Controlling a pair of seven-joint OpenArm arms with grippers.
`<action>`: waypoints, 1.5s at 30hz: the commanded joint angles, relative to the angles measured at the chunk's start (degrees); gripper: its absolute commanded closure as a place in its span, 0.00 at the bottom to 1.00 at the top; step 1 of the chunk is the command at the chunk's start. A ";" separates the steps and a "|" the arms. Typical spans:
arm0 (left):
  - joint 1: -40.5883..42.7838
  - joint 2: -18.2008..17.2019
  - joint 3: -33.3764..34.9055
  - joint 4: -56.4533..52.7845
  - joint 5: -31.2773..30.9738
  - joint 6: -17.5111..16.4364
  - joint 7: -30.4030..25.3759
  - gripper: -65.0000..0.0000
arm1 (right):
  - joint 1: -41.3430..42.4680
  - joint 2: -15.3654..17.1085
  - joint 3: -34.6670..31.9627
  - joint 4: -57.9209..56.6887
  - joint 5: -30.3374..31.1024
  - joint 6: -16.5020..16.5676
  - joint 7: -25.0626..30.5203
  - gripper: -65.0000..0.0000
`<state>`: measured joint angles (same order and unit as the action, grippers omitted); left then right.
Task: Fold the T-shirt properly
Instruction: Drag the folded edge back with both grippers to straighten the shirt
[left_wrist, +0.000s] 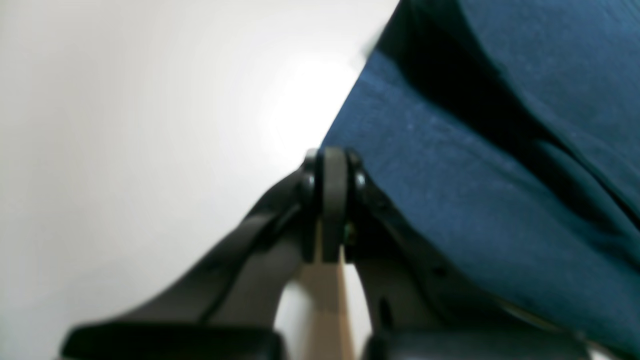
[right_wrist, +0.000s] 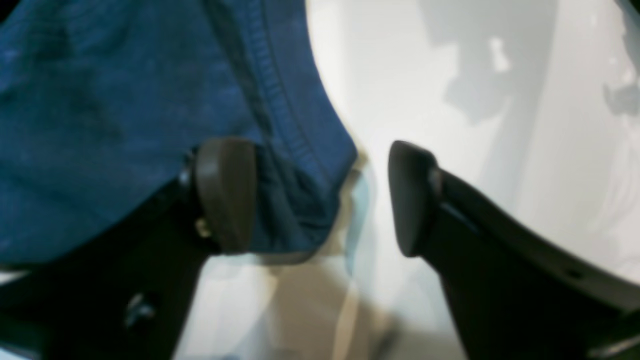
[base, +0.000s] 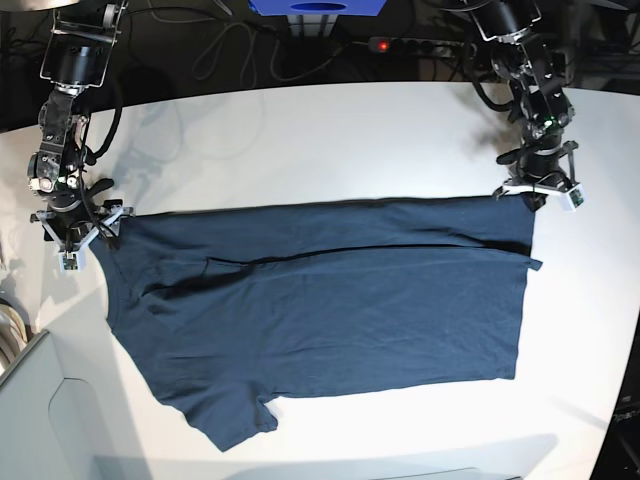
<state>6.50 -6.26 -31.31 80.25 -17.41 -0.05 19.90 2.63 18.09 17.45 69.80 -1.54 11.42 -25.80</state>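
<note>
White table (base: 330, 130) bearing the T-shirt (base: 340, 310), dark navy, spread flat across the middle with its far long edge folded inward toward the centre; one short sleeve (base: 235, 425) projects at the near edge of the base view; the neck end lies at that view's left, the hem end at its right. Right gripper (right_wrist: 320, 195) at the far neck-end corner of the T-shirt (right_wrist: 100, 125), fingers (right_wrist: 225, 192) spread apart; one finger rests against a stitched, ribbed edge of the cloth, the other stands clear over bare table (right_wrist: 450, 75); nothing is pinched between them. Left gripper (left_wrist: 334, 180) at the far hem-end corner, fingers (left_wrist: 334, 210) pressed together beside the cloth (left_wrist: 475, 175); whether any fabric is caught between them cannot be told from the blurred wrist view.
</note>
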 joint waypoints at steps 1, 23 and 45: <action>-0.30 -0.64 -0.38 1.20 -0.13 -0.08 -1.13 1.00 | 0.14 0.51 -0.09 -1.10 -1.05 0.58 -2.20 0.50; 4.27 -0.46 -0.29 8.94 -0.13 -0.08 -1.04 1.00 | -3.29 0.77 0.53 8.31 -1.05 9.55 -3.87 1.00; 3.04 -1.08 0.06 18.96 0.22 -0.08 -0.60 1.00 | 2.33 1.74 4.92 21.41 -0.88 9.72 -16.09 1.00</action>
<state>9.96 -6.68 -30.94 98.10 -17.17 -0.27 21.02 4.29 18.76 21.74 90.26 -2.50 20.71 -42.87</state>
